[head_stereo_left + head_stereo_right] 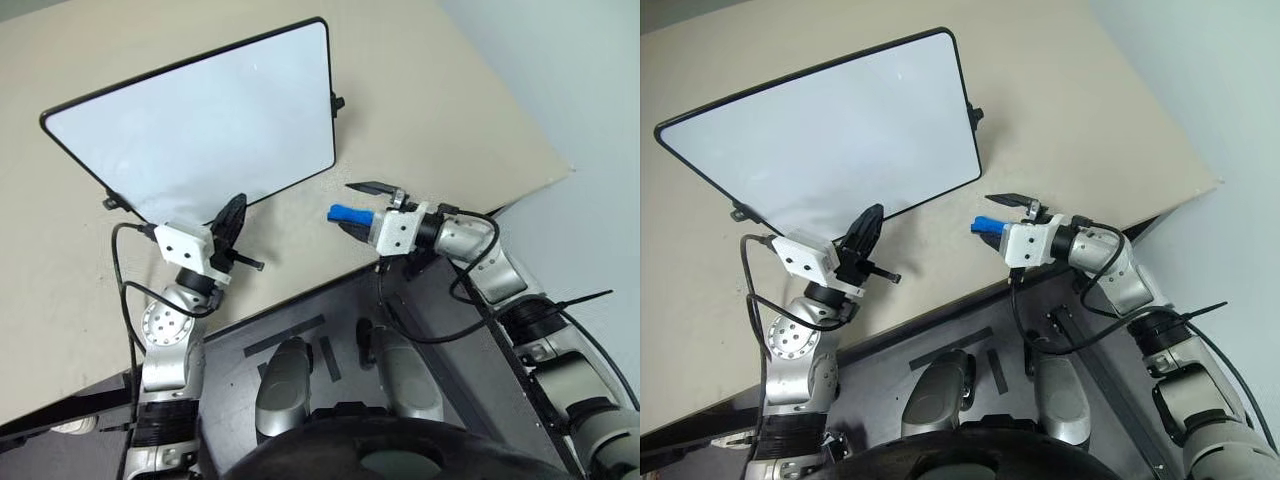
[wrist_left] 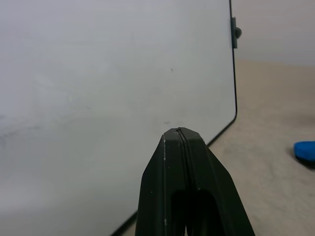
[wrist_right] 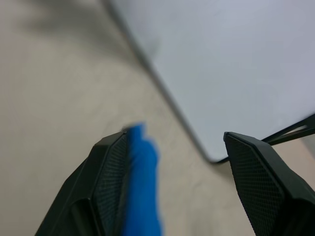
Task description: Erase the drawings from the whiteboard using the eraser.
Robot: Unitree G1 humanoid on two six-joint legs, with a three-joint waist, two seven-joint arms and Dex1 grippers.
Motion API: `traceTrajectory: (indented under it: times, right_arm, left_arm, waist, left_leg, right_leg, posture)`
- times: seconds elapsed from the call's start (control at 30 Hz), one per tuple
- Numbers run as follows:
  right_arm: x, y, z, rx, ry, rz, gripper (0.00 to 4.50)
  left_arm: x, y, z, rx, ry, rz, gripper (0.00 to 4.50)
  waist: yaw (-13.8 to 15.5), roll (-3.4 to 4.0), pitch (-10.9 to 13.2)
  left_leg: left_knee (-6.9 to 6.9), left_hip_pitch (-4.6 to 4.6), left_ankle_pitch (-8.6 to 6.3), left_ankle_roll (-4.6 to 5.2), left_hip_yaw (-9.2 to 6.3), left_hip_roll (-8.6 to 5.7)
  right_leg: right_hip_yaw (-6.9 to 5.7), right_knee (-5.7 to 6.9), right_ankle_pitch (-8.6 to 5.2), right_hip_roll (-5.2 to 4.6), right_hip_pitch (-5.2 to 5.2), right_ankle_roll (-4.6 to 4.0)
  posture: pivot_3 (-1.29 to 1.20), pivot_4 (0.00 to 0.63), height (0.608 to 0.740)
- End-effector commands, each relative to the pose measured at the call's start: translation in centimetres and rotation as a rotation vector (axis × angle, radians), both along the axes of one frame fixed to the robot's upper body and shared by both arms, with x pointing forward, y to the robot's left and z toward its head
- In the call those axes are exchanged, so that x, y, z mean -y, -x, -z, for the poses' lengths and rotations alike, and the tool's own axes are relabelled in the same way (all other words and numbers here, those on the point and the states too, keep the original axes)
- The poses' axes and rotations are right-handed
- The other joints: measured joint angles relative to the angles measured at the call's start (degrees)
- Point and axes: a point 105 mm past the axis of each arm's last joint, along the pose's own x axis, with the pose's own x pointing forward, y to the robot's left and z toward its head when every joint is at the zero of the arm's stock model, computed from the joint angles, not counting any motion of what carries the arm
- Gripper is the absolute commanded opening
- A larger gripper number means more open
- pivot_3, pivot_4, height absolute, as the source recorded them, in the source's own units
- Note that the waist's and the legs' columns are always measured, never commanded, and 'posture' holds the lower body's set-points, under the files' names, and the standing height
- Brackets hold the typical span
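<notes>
The whiteboard (image 1: pixel 200 130) lies on the beige table, black-framed, its face plain white with a few faint specks (image 2: pixel 167 123). The drawings are out of view. My left gripper (image 1: pixel 232 215) is shut and empty, its tips (image 2: pixel 179 132) just short of the board's near edge. To the right of the board's corner, my right gripper (image 1: pixel 358 207) stands partly open. The blue eraser (image 1: pixel 349 214) rests against one of its fingers (image 3: pixel 106 167), blurred, with a wide gap to the other finger (image 3: pixel 256 162).
The table's front edge (image 1: pixel 300 290) runs diagonally just under both grippers. A black knob (image 1: pixel 338 102) sticks out from the board's right side. Bare beige tabletop (image 1: pixel 430 110) stretches to the right of the board.
</notes>
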Motion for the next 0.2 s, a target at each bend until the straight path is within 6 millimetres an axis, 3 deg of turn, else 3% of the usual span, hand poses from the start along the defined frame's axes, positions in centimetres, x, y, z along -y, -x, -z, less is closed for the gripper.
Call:
traceTrajectory:
  times: [0.03,0.2]
  right_arm:
    - [0.45,0.28,-2.14,-0.015,-0.108,0.023,3.38]
    - [1.30,0.74,-2.82,-0.104,-0.180,0.052,3.38]
  left_arm:
    - [-0.20,0.16,-1.46,0.038,-0.006,0.011,0.00]
    - [-0.10,-0.03,-1.51,0.030,-0.007,0.019,0.00]
  waist:
    - [0.1,0.00,0.0]
    - [0.2,0.00,0.0]
  left_leg:
    - [0.00,0.00,-0.04,0.01,0.00,0.00]
    - [0.00,0.00,-0.16,0.08,0.01,-0.01]
  right_leg:
    - [0.00,0.00,0.00,0.00,0.01,-0.09]
    - [0.01,0.00,-0.09,0.00,0.01,-0.20]
  posture:
    - [0.00,0.150,0.740]
    - [0.00,0.150,0.740]
